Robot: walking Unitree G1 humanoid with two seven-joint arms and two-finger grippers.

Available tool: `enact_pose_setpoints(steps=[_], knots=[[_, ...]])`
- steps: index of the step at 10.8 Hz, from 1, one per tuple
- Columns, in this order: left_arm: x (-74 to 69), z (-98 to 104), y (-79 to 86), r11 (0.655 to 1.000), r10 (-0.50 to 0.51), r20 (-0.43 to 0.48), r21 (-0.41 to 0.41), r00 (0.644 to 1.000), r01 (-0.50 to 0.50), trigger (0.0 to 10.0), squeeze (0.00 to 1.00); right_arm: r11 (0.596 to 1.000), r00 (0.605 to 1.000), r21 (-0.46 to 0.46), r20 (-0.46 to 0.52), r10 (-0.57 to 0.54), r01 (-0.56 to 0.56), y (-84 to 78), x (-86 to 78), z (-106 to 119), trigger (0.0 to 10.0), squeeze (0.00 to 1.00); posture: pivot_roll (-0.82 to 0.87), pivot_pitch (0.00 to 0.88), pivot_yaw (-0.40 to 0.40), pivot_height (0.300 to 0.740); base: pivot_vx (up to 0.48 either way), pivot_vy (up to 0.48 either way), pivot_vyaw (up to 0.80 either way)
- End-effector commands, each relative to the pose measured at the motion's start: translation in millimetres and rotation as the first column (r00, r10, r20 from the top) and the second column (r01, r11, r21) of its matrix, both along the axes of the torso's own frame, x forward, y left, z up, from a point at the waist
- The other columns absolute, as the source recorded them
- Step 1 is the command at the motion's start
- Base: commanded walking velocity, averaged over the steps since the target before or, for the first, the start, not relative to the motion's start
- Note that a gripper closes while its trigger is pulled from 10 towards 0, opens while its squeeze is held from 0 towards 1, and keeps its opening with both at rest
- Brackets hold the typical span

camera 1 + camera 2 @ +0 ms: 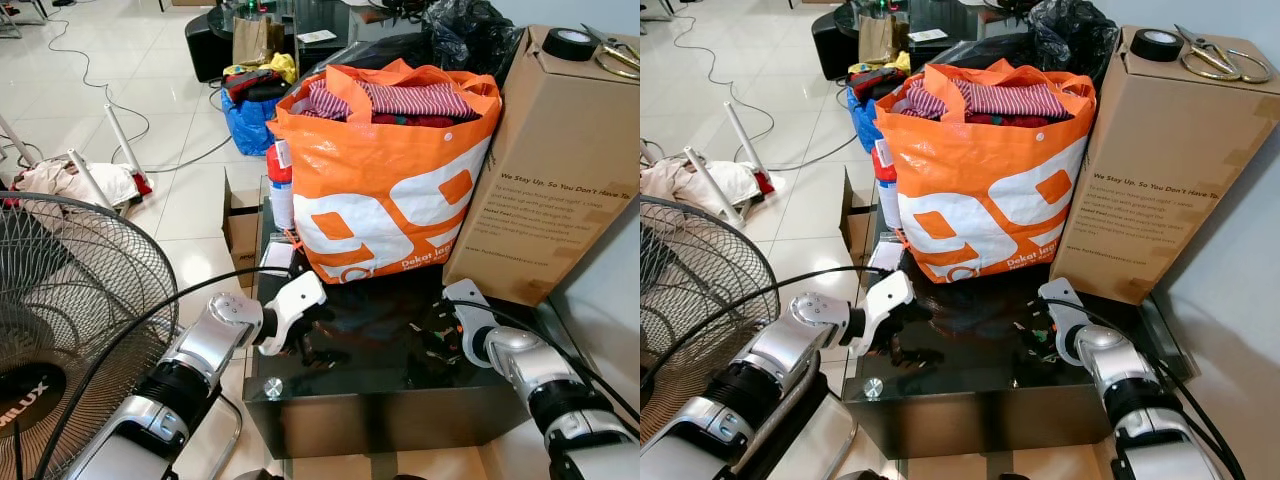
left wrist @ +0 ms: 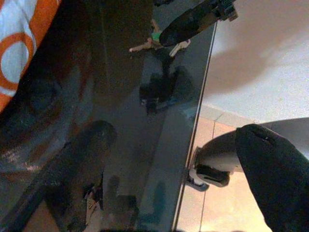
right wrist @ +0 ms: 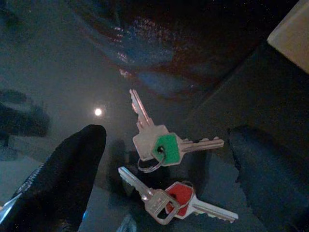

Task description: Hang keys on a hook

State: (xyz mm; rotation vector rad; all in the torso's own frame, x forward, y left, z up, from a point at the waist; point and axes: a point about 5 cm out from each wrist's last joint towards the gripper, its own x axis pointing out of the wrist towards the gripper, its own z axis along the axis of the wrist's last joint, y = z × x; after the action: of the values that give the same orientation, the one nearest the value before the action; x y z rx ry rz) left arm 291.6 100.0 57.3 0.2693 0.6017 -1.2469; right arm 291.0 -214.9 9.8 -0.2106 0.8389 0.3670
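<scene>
A bunch of silver keys [image 3: 161, 150], one with a green cap and one with a red cap, lies flat on the black glass table [image 1: 370, 385]. My right gripper [image 3: 166, 137] hovers just over them, open, with one black finger on each side. In the head views the keys [image 1: 1040, 335] sit right under that gripper [image 1: 1038, 328], at the table's right side. My left gripper [image 1: 305, 338] is open and empty over the table's left part, well above the glass. The left wrist view catches the keys [image 2: 153, 43] far off, beside a right finger [image 2: 190, 21].
A full orange shopping bag [image 1: 385, 190] stands at the back of the table. A tall cardboard box [image 1: 560, 170] on the right carries a tape roll [image 1: 568, 43] and scissors [image 1: 612, 50]. A standing fan [image 1: 70, 310] is close on the left; cables and clutter cover the floor [image 1: 120, 90].
</scene>
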Motion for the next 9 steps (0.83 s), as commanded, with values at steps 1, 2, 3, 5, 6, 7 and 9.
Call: enact_pose_setpoints(steps=[1, 2, 3, 5, 6, 7, 9], knots=[[3.1, 0.5, 5.6, 0.999, 0.0, 0.005, 0.051, 1.0, 0.0, 10.0, 0.0, 1.0, 1.0, 0.002, -0.021, -0.002, 0.002, -0.9, -0.8, -1.3, 10.0, 0.0, -0.15, 0.0, 0.023, 0.74, 0.0, 0.0, 0.0], [3.4, 0.3, 8.0, 0.998, 0.002, 0.006, 0.06, 1.0, -0.003, 10.0, 0.0, 1.0, 0.999, -0.008, -0.03, -0.012, 0.011, -2.1, -2.7, -4.0, 10.0, 0.0, -0.15, 0.0, 0.023, 0.74, 0.0, 0.0, 0.0], [3.4, 0.9, 10.1, 0.998, 0.001, 0.004, 0.06, 1.0, -0.001, 10.0, 0.0, 0.998, 0.997, -0.032, -0.057, -0.061, 0.059, -8.9, -7.2, -9.3, 3.3, 0.0, -0.15, 0.0, 0.022, 0.74, 0.0, 0.0, 0.0], [2.9, 1.3, 7.8, 0.998, -0.008, -0.002, 0.057, 1.0, 0.008, 10.0, 0.0, 0.997, 0.993, -0.027, -0.087, -0.075, 0.072, -14.3, -11.9, -12.1, 2.2, 0.0, -0.15, 0.0, 0.023, 0.74, 0.0, 0.0, 0.0], [3.4, 1.8, 6.8, 0.998, -0.01, -0.001, 0.055, 1.0, 0.01, 10.0, 0.0, 0.997, 0.993, -0.019, -0.098, -0.07, 0.069, -16.1, -13.6, -12.8, 1.7, 0.0, -0.15, 0.0, 0.023, 0.74, 0.0, 0.0, 0.0], [4.8, 3.0, 6.4, 0.999, -0.011, 0.005, 0.053, 1.0, 0.011, 10.0, 0.0, 0.997, 0.992, -0.023, -0.099, -0.077, 0.075, -18.0, -14.4, -13.4, 1.4, 0.0, -0.15, 0.0, 0.023, 0.74, 0.0, 0.0, 0.0], [9.2, 9.4, 4.6, 0.999, -0.019, 0.013, 0.031, 1.0, 0.018, 10.0, 0.0, 0.996, 0.99, -0.024, -0.113, -0.086, 0.084, -20.4, -16.4, -14.7, 0.0, 0.0, -0.14, 0.0, 0.014, 0.74, 0.0, 0.0, 0.0]])
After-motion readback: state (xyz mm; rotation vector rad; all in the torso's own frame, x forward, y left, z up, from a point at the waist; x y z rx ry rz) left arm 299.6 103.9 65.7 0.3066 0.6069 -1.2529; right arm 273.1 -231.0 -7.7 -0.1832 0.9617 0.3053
